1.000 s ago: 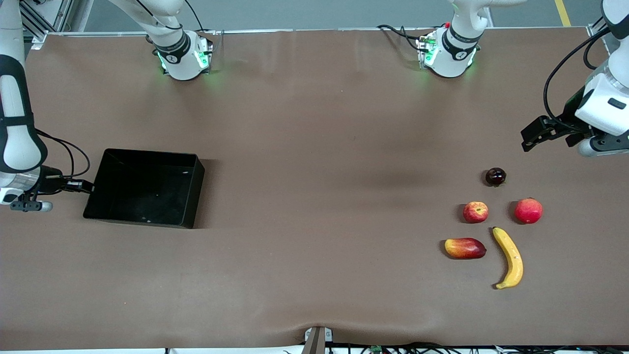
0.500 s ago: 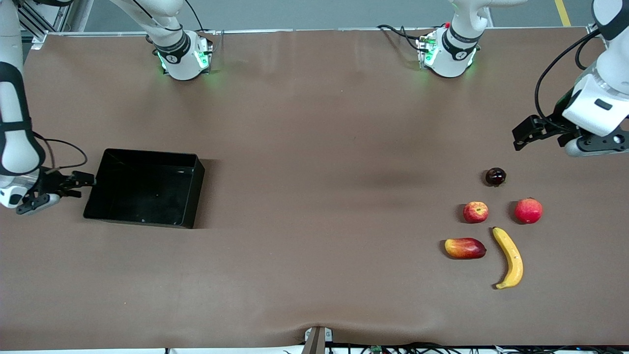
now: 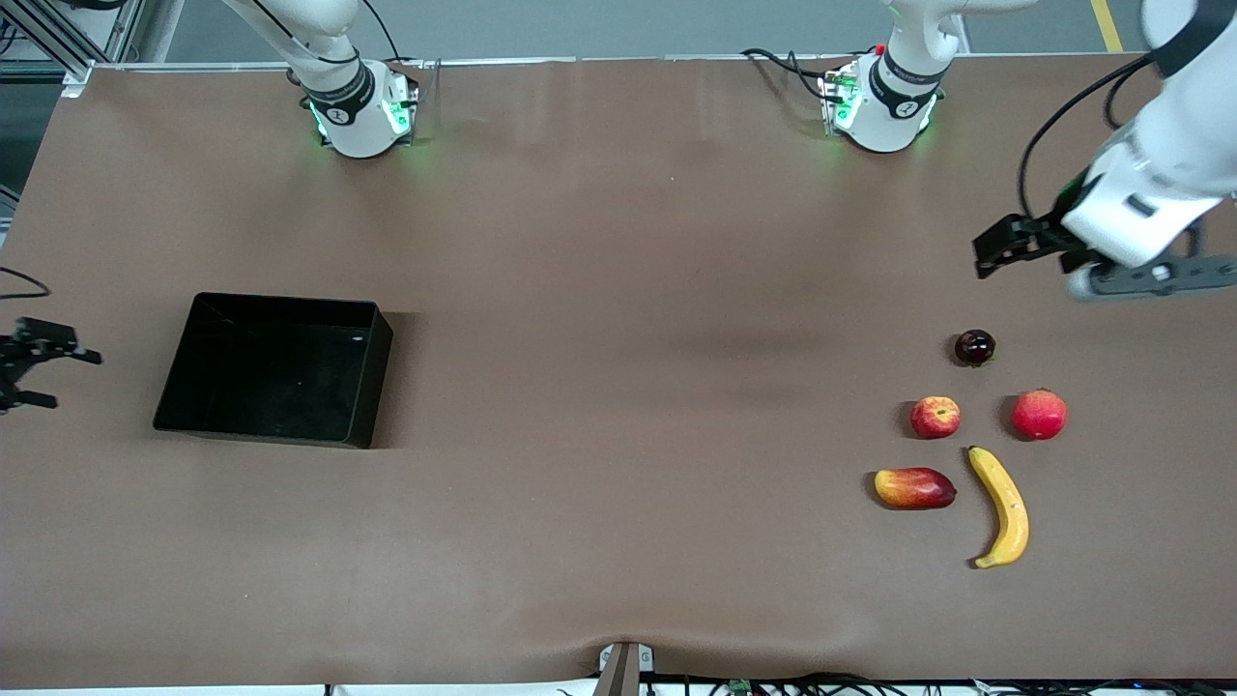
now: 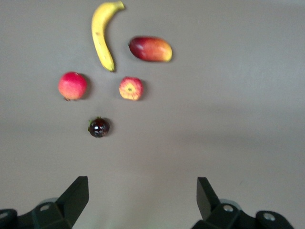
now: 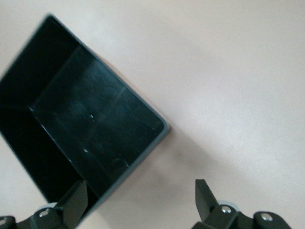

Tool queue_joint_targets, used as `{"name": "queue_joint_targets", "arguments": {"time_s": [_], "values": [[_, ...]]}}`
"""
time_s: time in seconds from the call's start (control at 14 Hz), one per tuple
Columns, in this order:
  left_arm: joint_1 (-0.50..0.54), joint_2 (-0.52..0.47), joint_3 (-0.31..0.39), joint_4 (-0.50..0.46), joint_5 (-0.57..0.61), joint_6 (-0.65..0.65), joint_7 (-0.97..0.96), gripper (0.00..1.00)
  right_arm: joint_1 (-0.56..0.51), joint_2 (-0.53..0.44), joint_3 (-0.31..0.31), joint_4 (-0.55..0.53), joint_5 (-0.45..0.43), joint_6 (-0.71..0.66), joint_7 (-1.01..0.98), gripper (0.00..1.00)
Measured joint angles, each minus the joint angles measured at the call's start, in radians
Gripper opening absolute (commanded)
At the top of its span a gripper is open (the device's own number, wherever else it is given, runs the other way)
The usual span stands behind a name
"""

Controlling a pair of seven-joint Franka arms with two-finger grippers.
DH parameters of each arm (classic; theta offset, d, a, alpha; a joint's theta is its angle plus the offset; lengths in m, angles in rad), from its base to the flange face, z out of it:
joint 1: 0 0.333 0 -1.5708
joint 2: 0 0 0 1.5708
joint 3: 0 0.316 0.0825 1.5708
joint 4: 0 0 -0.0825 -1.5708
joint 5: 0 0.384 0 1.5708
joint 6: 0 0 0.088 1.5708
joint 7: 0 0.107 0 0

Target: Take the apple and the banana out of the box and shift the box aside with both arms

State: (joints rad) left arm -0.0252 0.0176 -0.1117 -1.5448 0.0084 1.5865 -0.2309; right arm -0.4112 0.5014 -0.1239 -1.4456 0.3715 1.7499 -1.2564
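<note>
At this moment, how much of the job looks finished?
Nearly all of it. The apple and banana lie on the table at the left arm's end, and the box sits with nothing inside at the right arm's end. Nothing is in hand: the right pincer is open beside the box, the left pincer open above the fruit. Only parking the arms seems left.

1. You see only part of the right end effector (image 3: pixel 29 372) at the front view's edge; its arm is cut off there.
2. In the right wrist view, the box (image 5: pixel 71 138) runs past the picture's edge, so one corner is lost.
3. The left arm's upper links leave the front view at the top corner.
4. The small dark fruit (image 3: pixel 974 346) is too small for you to identify.
5. Both wrist views cut off the finger bases.
</note>
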Motion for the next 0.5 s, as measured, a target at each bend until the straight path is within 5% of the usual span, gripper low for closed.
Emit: {"name": "queue_joint_targets", "arguments": {"time_s": [0.29, 0.5], "values": [[0.04, -0.035, 0.016, 0.064, -0.062, -0.021, 0.0, 1.0, 0.022, -0.003, 0.029, 0.094, 0.001, -0.095, 0.311, 1.0], [0.076, 0.032, 0.041, 0.062, -0.08, -0.02, 0.047, 1.0, 0.12, -0.057, 0.035, 0.14, -0.012, -0.146, 0.64, 1.0]]}}
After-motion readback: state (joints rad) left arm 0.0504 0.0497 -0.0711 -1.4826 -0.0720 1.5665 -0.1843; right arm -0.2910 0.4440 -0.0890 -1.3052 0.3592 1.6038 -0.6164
